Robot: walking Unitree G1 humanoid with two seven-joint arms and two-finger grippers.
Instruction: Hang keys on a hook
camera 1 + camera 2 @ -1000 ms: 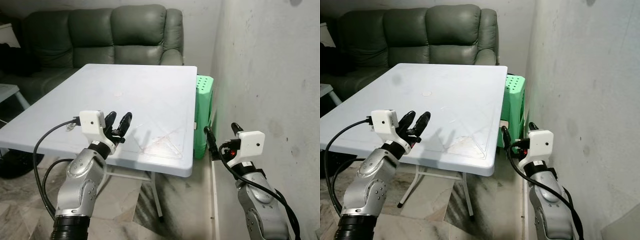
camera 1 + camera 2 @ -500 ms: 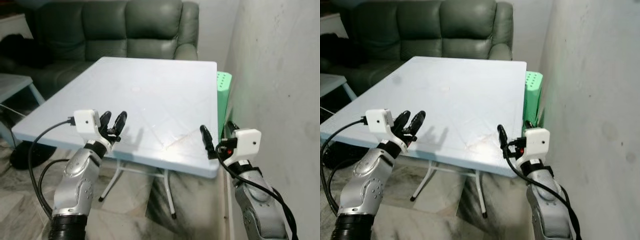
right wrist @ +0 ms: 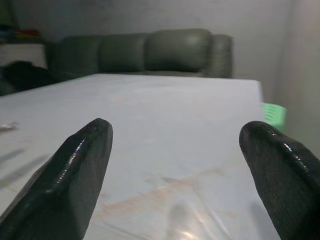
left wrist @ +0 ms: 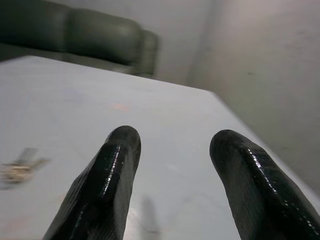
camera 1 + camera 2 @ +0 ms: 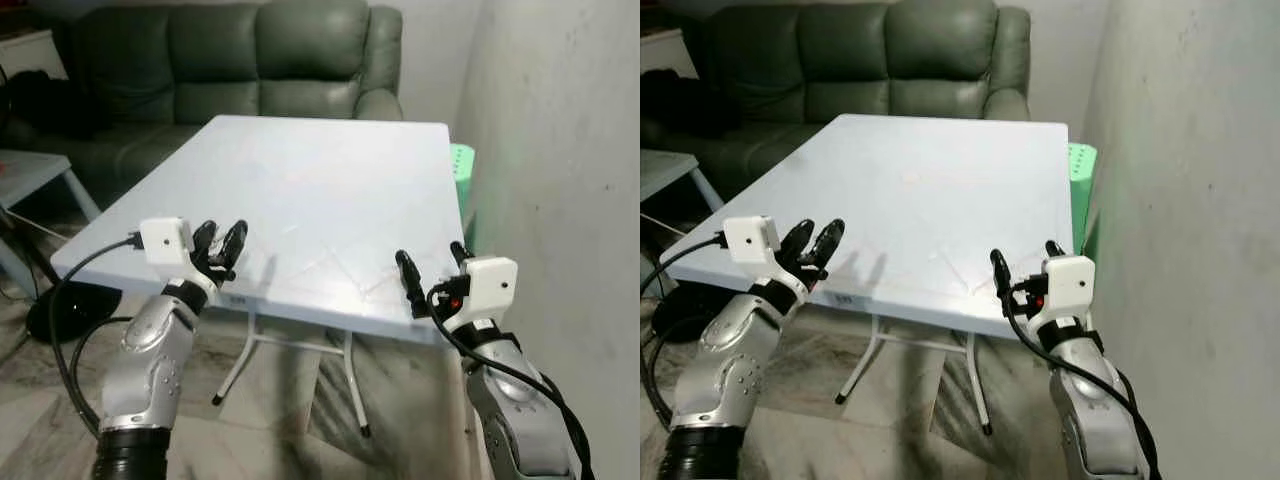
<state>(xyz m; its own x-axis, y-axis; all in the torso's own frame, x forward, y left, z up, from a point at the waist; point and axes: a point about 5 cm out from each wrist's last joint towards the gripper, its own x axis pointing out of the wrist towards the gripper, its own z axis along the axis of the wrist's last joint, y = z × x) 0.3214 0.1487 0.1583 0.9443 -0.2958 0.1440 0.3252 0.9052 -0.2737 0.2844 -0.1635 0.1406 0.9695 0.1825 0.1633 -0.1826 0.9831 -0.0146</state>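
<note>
Keys (image 4: 17, 170) lie flat on the surface (image 5: 330, 190) near left tool (image 5: 222, 243), blurred; likely light, rigid, loose, best pinched at ring; both tools, right tool (image 5: 432, 277) included, released

left gripper (image 5: 222, 240) open at table (image 5: 320, 190) edge | right gripper (image 5: 432, 272) open | sofa (image 5: 250, 60) behind

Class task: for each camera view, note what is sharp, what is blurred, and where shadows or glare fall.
Eye views: fairly sharp; both pincers cast shadows on the white table.
Left wrist view: left pincer in focus, keys and sofa blurred.
Right wrist view: right pincer near, in focus; glare patch on the tabletop near the edge.
</note>
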